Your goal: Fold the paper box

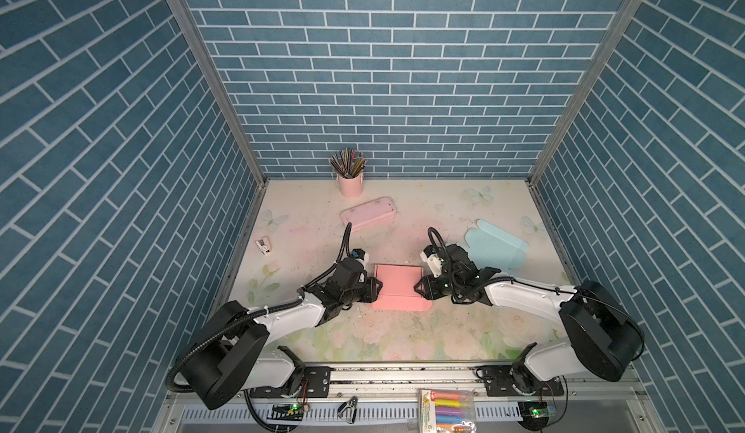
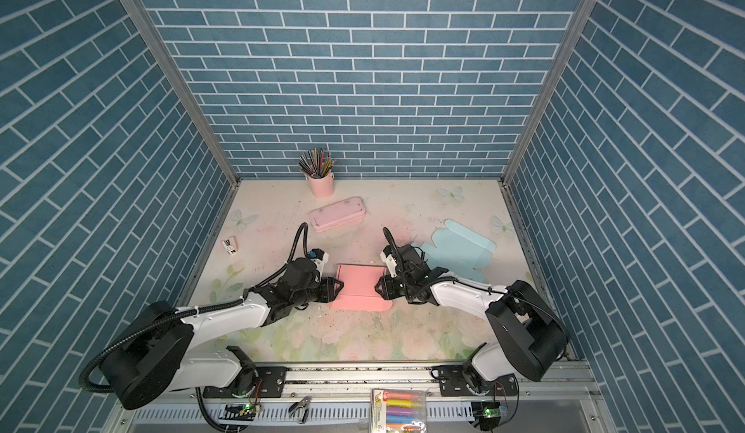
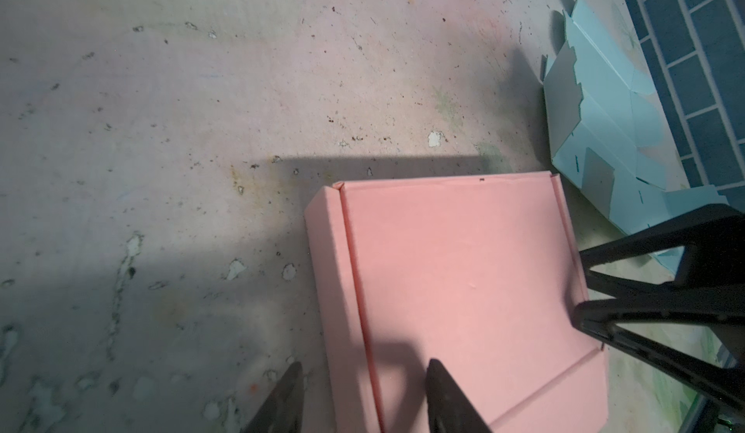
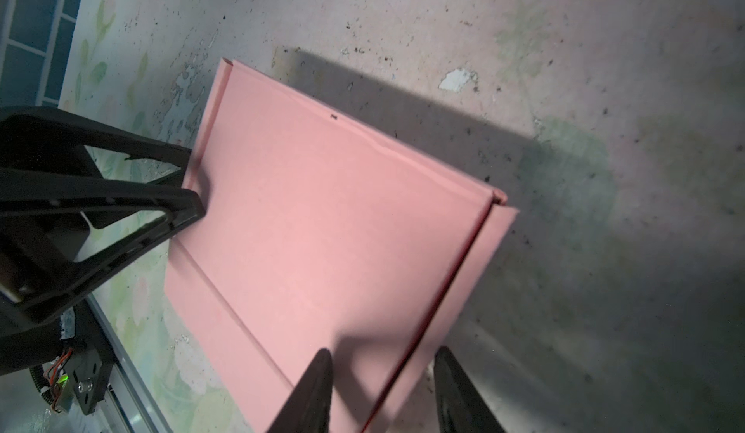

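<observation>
The flat salmon-pink paper box [image 1: 399, 286] lies in the middle of the floral-printed counter [image 1: 403, 342], its top panel folded down over the body, with a claw at its left and right sides. The left claw [image 1: 377, 288] has its fingers parted, straddling the box's left side wall. The right claw [image 1: 416, 288] likewise has its fingers apart astride the right side flap, and neither visibly clamps the card. The likely trouble is uneven action: if one claw closes or pushes before the other, the light box may skate or twist on the counter, and the front flap [image 1: 397, 305], lying flat on the near side, would go askew. A pinch landing off the crease could crumple the thin wall. A wide sweep by the right arm could also catch the pale blue unfolded paper box blank [image 1: 498, 249] just behind it.
</observation>
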You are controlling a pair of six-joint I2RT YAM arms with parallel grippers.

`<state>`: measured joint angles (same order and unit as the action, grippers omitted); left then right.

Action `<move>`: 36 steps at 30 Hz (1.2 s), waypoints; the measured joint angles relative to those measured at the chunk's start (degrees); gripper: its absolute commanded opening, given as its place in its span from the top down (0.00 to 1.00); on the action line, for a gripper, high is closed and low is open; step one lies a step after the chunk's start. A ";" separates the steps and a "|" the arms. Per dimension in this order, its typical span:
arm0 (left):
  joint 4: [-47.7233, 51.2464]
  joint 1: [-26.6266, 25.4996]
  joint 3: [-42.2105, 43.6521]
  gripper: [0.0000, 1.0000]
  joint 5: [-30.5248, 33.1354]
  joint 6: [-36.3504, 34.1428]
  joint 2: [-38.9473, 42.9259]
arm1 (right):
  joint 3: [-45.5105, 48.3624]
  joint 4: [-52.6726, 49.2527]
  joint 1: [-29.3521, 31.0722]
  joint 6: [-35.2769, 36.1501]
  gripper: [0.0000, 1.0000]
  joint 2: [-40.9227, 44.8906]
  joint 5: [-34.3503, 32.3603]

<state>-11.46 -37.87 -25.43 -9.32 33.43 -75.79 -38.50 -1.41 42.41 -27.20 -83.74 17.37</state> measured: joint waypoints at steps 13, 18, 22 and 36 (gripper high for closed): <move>0.22 1.44 -3.19 0.56 0.15 -0.96 -3.48 | -4.04 3.19 -1.55 0.02 0.58 -6.34 1.81; 1.18 3.89 -6.16 0.56 0.02 -2.25 -5.84 | -7.48 3.78 -2.40 0.20 0.58 -9.92 2.40; 1.51 5.88 -8.59 0.56 -0.04 -3.48 -8.22 | -11.87 3.58 -3.56 0.70 0.59 -13.77 2.69; 1.09 9.09 -11.87 0.54 -1.09 -5.40 -12.09 | -17.09 3.61 -5.01 1.77 0.53 -18.36 3.13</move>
<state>-10.37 -28.77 -37.30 -10.41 28.03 -87.88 -55.59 2.20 37.41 -25.43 -102.10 20.49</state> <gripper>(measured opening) 0.453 0.446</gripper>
